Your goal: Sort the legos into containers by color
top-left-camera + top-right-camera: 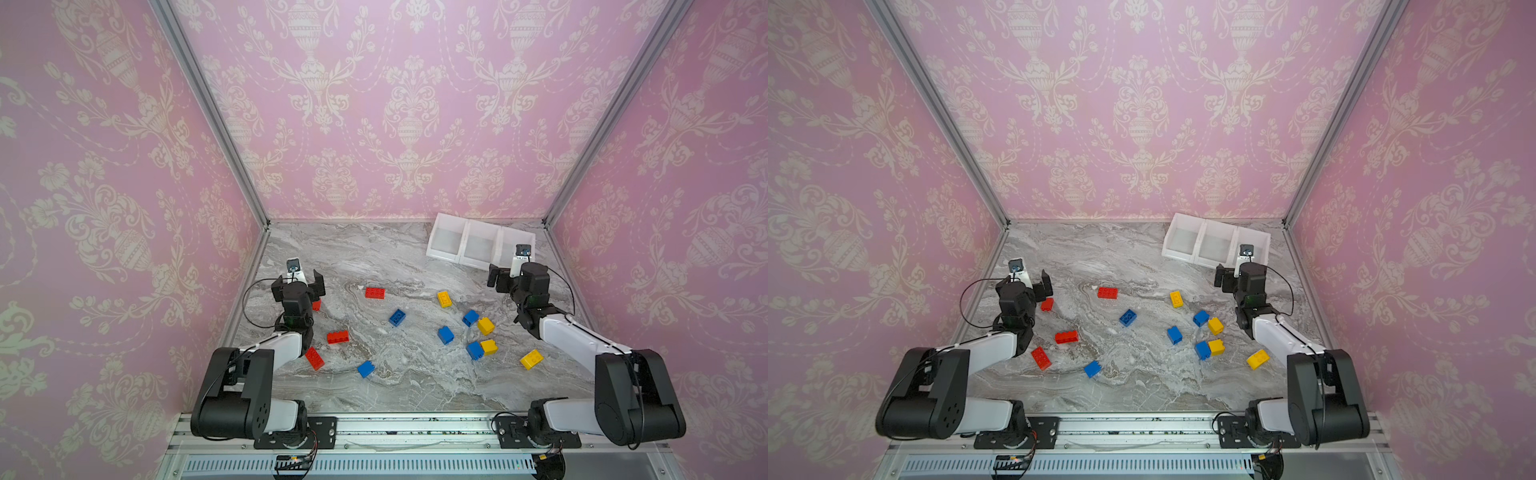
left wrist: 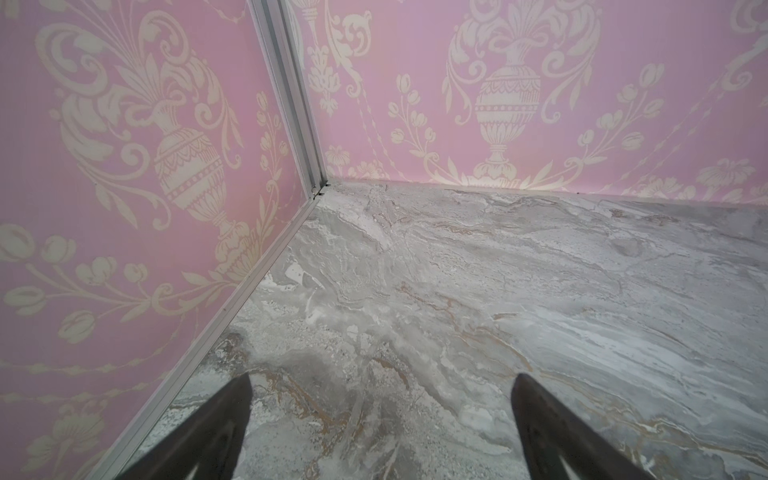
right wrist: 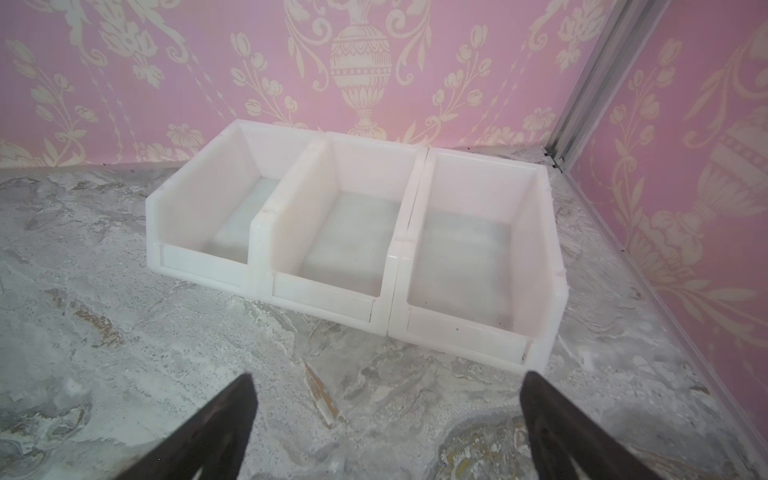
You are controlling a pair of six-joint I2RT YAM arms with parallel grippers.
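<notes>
My left gripper (image 2: 381, 377) & right gripper (image 3: 386, 375) both wide, empty. Risk: blue lego (image 1: 475, 350) touches yellow lego (image 1: 489, 346), mid-right in a top view. I cd pinch both & mis-sort the containers (image 3: 324, 299).

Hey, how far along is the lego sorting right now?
Done: nothing, all three containers are empty. In hand: nothing, the left gripper and right gripper are both open and hold no brick. Left: everything, four red legos, five blue legos and four yellow legos lie loose on the table.
</notes>
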